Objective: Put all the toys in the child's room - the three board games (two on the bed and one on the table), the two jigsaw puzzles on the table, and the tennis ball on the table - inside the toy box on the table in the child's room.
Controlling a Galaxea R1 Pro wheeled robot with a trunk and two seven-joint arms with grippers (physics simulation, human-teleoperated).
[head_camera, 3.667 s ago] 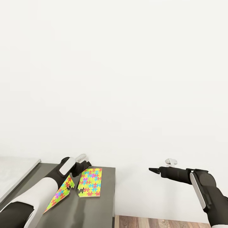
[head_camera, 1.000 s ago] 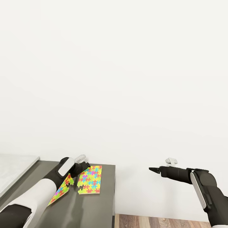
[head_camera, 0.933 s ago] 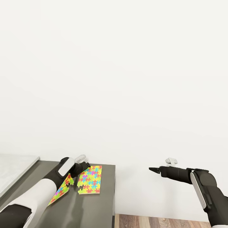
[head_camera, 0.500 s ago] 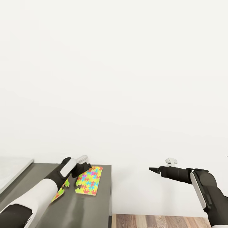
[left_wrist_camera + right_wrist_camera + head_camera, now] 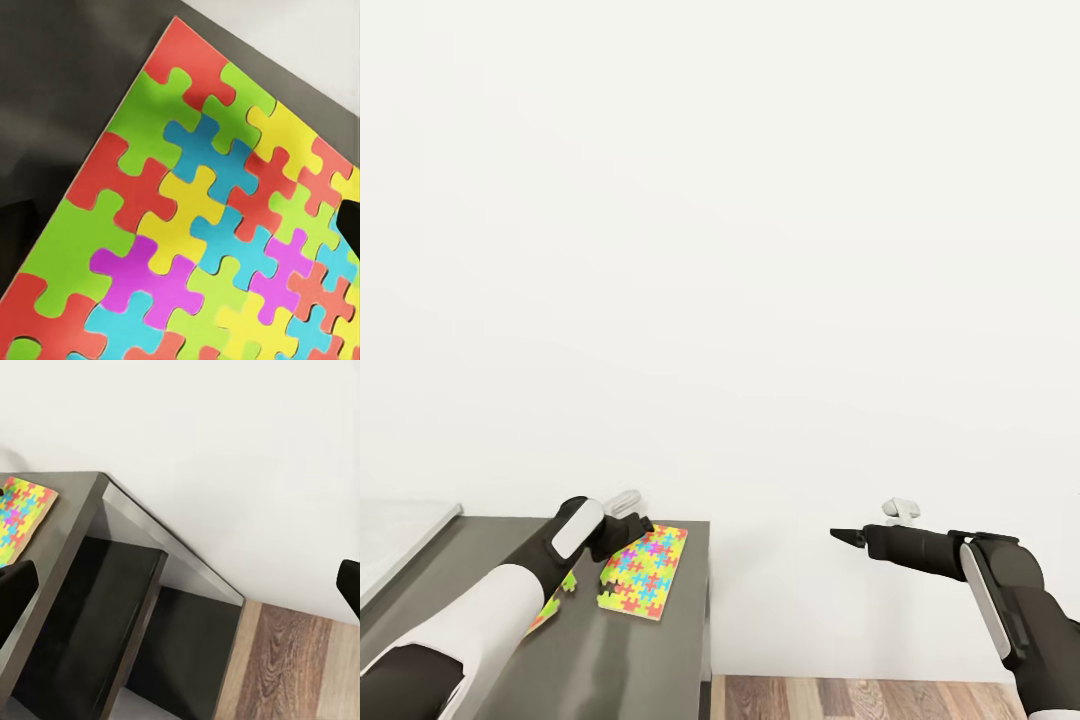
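Meanwhile, the left gripper [image 5: 628, 522] rests at the far edge of one jigsaw puzzle [image 5: 643, 572] on the dark grey cabinet section [image 5: 650, 660], its jaws hidden, so their state cannot be told. At 9 o'clock of that puzzle, a second jigsaw puzzle [image 5: 555, 604] peeks from under the arm. At 3 o'clock, well apart over the wood floor [image 5: 880, 698], the right gripper [image 5: 841, 537] hangs with jaws spread and empty.

Left end effector [image 5: 632, 522] sits at the far edge of a puzzle [image 5: 641, 572] lying on the dark worktop [image 5: 630, 650]. Second puzzle [image 5: 550, 608] peeks out beside the left arm. Right end effector [image 5: 847, 537] hangs over the wood floor [image 5: 860, 698], well apart.
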